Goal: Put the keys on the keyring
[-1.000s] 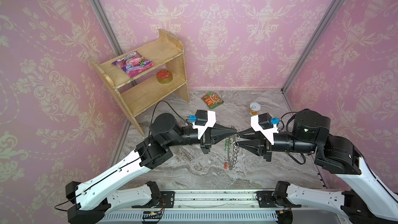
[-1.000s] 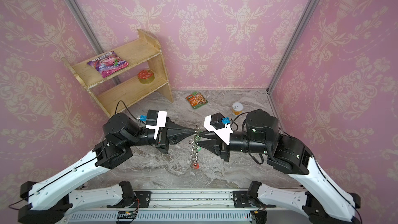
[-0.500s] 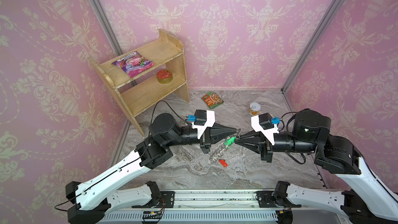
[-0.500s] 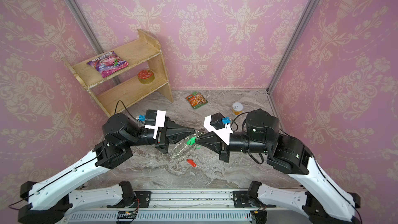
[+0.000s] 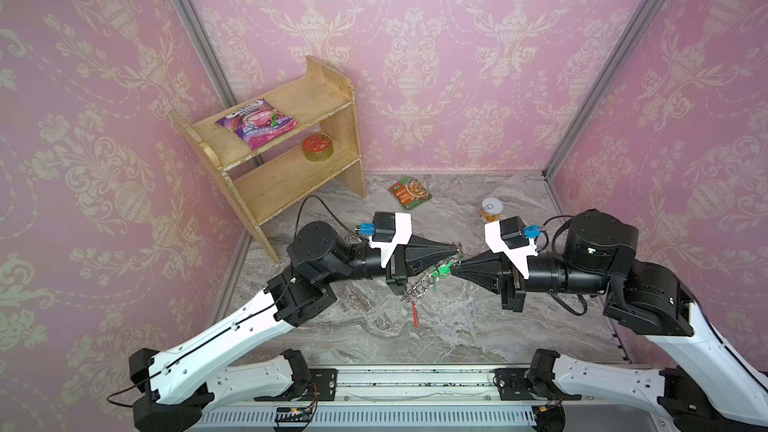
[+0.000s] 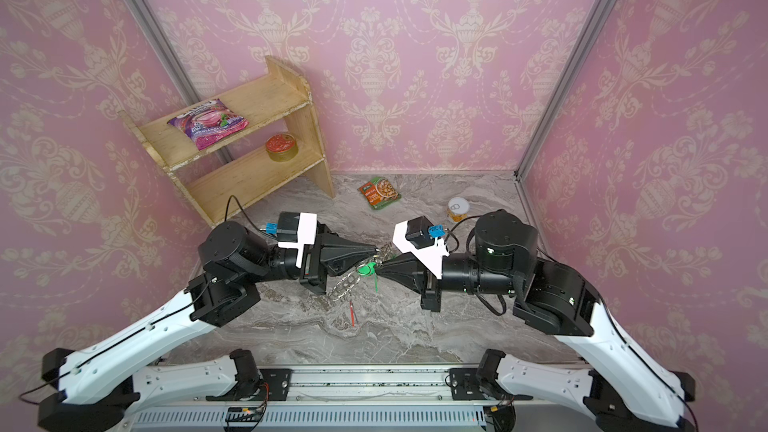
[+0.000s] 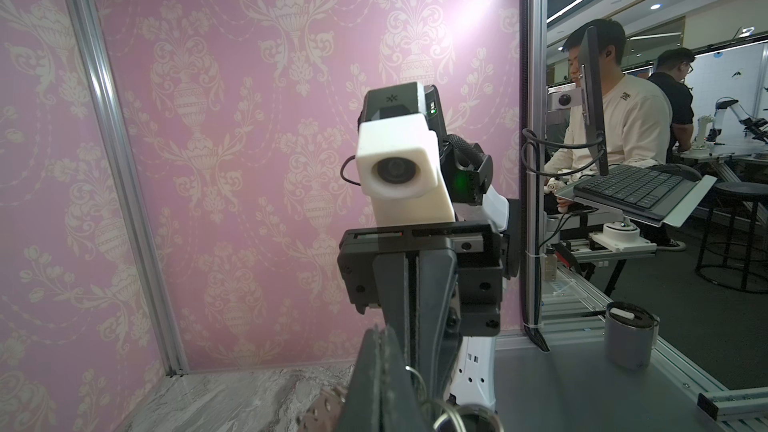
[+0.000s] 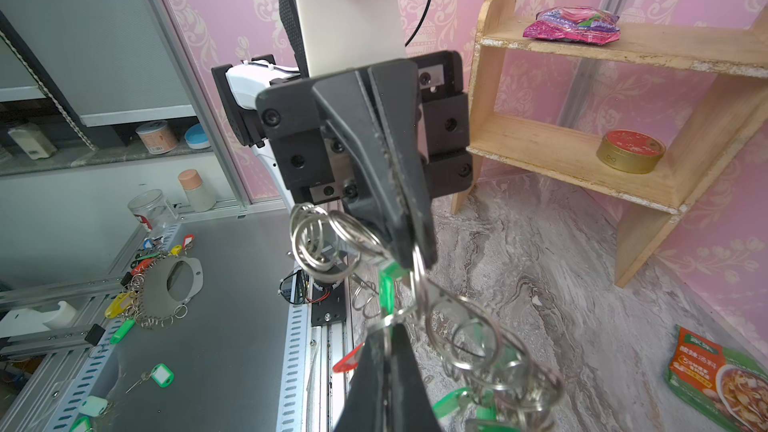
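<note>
Mid-frame in a top view, my left gripper (image 5: 456, 249) is clamping the keyring (image 5: 417, 285) aloft, steadying it while my right gripper (image 5: 454, 272), closed on the green key (image 5: 443, 271), is seemingly threading it onto a loop.

Only the green-orange food packet (image 8: 719, 384), lying well apart from the fingers (image 8: 386, 184) of the left gripper (image 5: 456, 252), bears readable print: white Chinese characters that seem to say 酸辣汤料 above a circled 5; the purple snack bag (image 8: 571, 22) has blurred lettering.

walls: pink damask wallpaper (image 5: 457, 56) | ground: grey marble floor (image 5: 478, 326) | furniture: two-tier wooden shelf (image 5: 291, 184), back left
</note>
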`<state>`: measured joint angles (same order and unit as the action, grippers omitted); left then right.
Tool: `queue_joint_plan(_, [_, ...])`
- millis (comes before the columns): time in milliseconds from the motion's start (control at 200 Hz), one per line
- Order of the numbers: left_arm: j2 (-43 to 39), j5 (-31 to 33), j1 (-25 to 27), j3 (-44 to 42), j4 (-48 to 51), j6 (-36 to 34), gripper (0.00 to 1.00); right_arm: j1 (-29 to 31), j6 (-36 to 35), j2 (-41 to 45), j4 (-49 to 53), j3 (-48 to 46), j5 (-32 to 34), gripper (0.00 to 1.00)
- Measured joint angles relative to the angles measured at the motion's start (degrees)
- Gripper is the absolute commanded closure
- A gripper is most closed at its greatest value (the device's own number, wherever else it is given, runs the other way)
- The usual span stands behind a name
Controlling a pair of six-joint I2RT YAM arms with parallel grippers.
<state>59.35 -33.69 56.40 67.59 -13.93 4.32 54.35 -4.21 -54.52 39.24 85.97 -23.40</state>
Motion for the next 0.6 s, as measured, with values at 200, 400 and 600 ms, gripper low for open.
queue_joint_plan(200, [0.39, -0.02, 0.0, -1.31, -3.41, 1.92, 1.0, 0.0, 0.98, -1.09, -1.75, -0.48, -1.27, 1.0])
queue_joint_plan(400, [0.76, -0.11, -0.11, -2.14, -6.23, 4.0, 1.0, -0.28, 1.31, -2.25, -2.64, -0.35, -1.86, 1.0])
queue_joint_plan(600, [0.74, -0.11, -0.11, -2.25, -6.84, 4.39, 1.0, -0.28, 1.29, -2.29, -2.47, 0.07, -1.64, 0.92])
